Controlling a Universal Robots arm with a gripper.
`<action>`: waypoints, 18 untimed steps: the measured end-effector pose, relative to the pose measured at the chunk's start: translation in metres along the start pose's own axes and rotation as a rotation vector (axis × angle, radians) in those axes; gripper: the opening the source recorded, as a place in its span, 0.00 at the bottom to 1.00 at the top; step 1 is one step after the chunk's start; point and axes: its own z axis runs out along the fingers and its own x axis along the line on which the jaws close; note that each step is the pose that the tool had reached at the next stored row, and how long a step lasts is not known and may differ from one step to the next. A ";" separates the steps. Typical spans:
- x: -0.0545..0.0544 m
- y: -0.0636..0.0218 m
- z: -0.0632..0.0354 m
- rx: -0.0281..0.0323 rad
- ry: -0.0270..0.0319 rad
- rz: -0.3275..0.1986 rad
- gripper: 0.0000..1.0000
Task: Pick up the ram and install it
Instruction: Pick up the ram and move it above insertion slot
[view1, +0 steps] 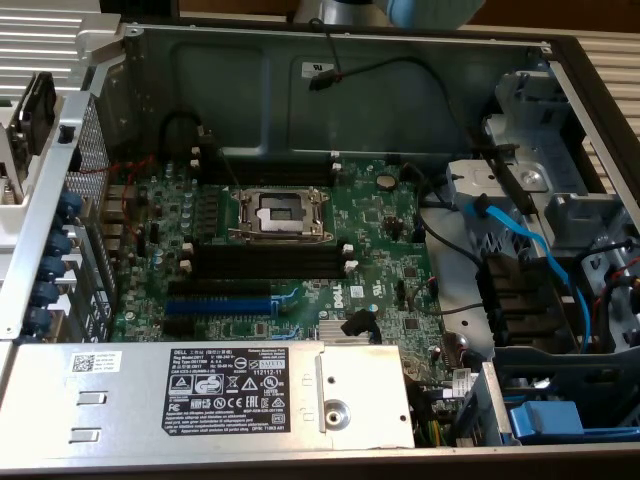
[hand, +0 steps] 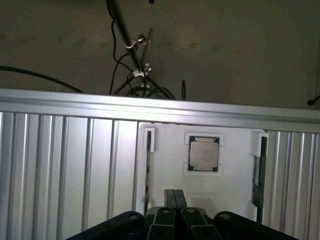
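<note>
Exterior view: I see an open computer case of dull grey sheet metal, its side off. The green motherboard lies flat inside. A square metal socket frame sits mid-board. Just beside it are long black memory slots with white end clips, and past those a blue slot. A grey power supply box with a printed label lines the near edge. Blue cables loop over the drive bay on the exterior view's right. The board around the slots is fairly open, with case walls close on all sides.

Wrist view: I note the black jaws pressed together, gripping nothing. They hang over a smooth white holder that lies on the ribbed aluminium bench. A square silver processor chip sits in its own white bracket. The ram, a thin dark-green stick seen edge-on, lies along one rim of the holder, well apart from the jaws, with bare white surface between it and the chip. Beyond a bright aluminium rail, the dim floor carries black cables.
</note>
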 end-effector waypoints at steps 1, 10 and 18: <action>0.000 0.0000 0.0018 0.0000 0.0000 0.000 0.10; 0.001 -0.0008 0.0182 0.0001 -0.0001 0.000 0.10; 0.008 -0.0066 0.0319 -0.0001 0.0000 0.000 0.10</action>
